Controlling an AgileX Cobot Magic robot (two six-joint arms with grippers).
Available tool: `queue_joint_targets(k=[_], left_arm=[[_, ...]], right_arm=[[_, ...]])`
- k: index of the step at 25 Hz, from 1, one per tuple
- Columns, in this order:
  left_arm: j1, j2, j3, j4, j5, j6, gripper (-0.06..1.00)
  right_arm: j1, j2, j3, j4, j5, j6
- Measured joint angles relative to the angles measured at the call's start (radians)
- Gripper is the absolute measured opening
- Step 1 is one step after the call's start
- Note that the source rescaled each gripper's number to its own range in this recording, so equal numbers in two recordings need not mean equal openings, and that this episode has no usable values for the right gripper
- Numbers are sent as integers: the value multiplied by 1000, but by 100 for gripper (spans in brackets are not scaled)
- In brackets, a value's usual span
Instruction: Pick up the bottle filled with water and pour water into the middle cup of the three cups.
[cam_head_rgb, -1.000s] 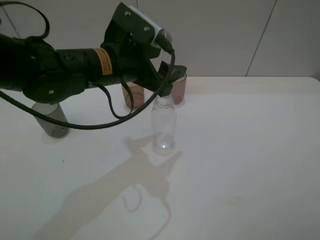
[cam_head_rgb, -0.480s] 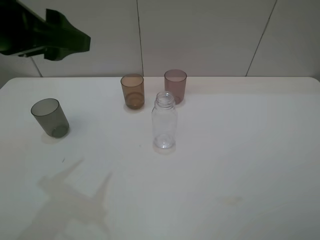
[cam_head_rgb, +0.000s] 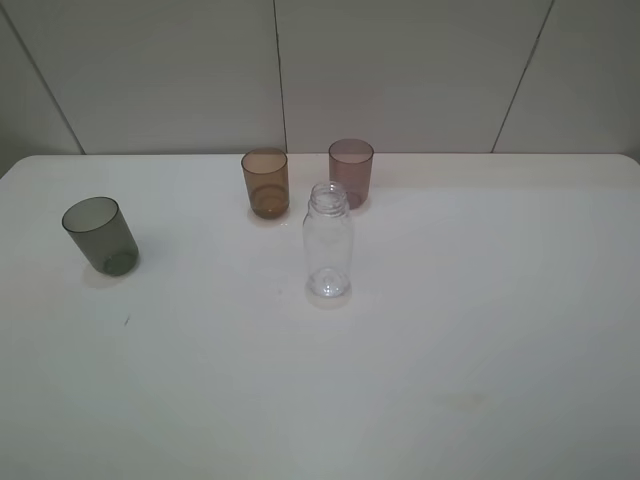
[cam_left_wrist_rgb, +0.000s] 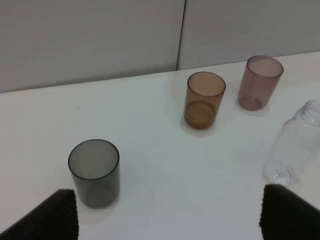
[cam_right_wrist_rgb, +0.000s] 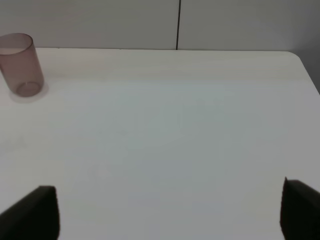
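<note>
The clear bottle (cam_head_rgb: 328, 240) stands upright and free on the tabletop (cam_head_rgb: 480, 300), near the amber middle cup (cam_head_rgb: 265, 183), which sits at about ten o'clock from it, with the mauve-pink cup (cam_head_rgb: 351, 173) at about one o'clock. Both the left gripper (cam_left_wrist_rgb: 170, 212) and right gripper (cam_right_wrist_rgb: 170, 210) have their fingers spread wide, holding nothing. A sound grasp would likely take the bottle's body mid-height, squarely, since thin plastic may flex and water could spill from the uncapped neck.

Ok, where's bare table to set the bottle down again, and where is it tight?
Open table lies right of the bottle and along the near edge, also between the grey cup and the bottle. Tight spot: the amber cup, pink cup and bottle cluster together.
</note>
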Motion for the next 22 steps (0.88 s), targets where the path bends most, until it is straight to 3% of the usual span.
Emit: queue_joint_targets(k=[7, 15, 22], left_arm=[[0, -203, 13, -152, 173, 200, 86], [0, -344, 174, -203, 182, 229, 86], [0, -345, 212, -241, 202, 287, 86]], right_arm=[[0, 0, 0, 0, 0, 0], [0, 0, 0, 0, 0, 0], [0, 0, 0, 0, 0, 0]])
